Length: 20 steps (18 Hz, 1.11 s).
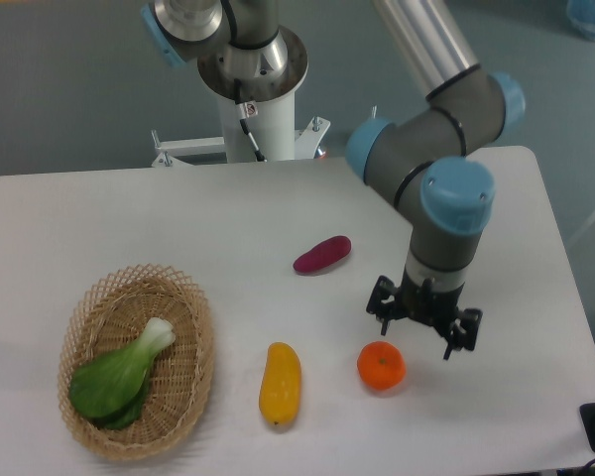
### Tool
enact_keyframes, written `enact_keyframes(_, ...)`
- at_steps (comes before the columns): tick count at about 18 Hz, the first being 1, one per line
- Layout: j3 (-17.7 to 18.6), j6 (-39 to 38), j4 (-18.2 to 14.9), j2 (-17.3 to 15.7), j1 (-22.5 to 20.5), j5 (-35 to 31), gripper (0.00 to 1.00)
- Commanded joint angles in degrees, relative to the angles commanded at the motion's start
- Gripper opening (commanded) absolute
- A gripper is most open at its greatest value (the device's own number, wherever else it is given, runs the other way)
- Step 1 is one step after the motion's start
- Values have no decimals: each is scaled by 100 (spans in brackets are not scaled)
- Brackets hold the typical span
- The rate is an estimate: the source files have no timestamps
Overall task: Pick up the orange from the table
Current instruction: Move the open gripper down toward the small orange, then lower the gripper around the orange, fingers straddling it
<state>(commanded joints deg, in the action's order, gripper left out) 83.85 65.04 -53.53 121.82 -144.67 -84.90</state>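
Observation:
The orange (381, 366) is a small round bright-orange fruit resting on the white table (496, 407) near the front, right of centre. My gripper (417, 334) hangs just above and slightly right of the orange, its black fingers (382, 309) spread apart and empty. It does not touch the fruit.
A long yellow fruit (280, 384) lies left of the orange. A purple sweet potato (322, 255) sits behind it toward the middle. A wicker basket (188, 387) holding a green bok choy (119, 376) stands at the front left. The arm's base (253, 89) rises behind the table.

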Motion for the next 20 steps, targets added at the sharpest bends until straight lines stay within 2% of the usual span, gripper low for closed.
enact_keyframes(2,131,-43,-35,-17,44,-27,100)
enact_keyframes(4,412,-175,9,-70,88,-27,100)
enact_keyframes(6,597,-403,192,-114,97,-9,100)
enact_keyframes(7,633,-561,420,-45,105,-18,100)
enact_keyframes(20,510,-896,510,246,106,-79,100)
